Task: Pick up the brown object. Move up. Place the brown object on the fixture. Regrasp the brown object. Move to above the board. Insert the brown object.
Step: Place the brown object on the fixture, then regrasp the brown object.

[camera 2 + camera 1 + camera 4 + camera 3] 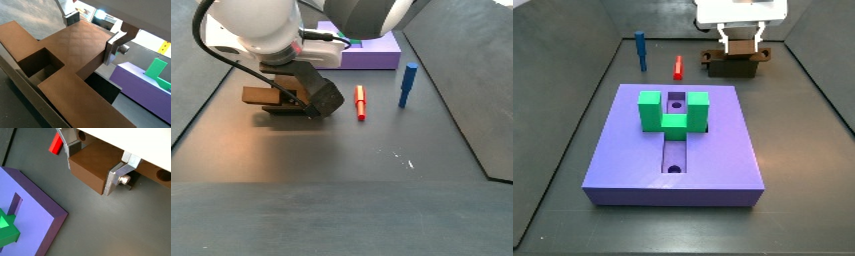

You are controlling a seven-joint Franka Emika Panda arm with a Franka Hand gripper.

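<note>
Tool low over the fixture, brown object between its plates

The tool (742, 47) is clenched on the brown object (90, 169), which sits at the fixture (731, 68) at the far end of the floor. The board (620, 160) lies well apart; the bar's long axis I cannot tell.

From where I stand, the gripper (743, 47) and arm hide part of the fixture (732, 66) in one side view, the board (372, 51) shows only a purple corner behind the arm, and the red peg (56, 146) is half covered by a finger (69, 143).
</note>
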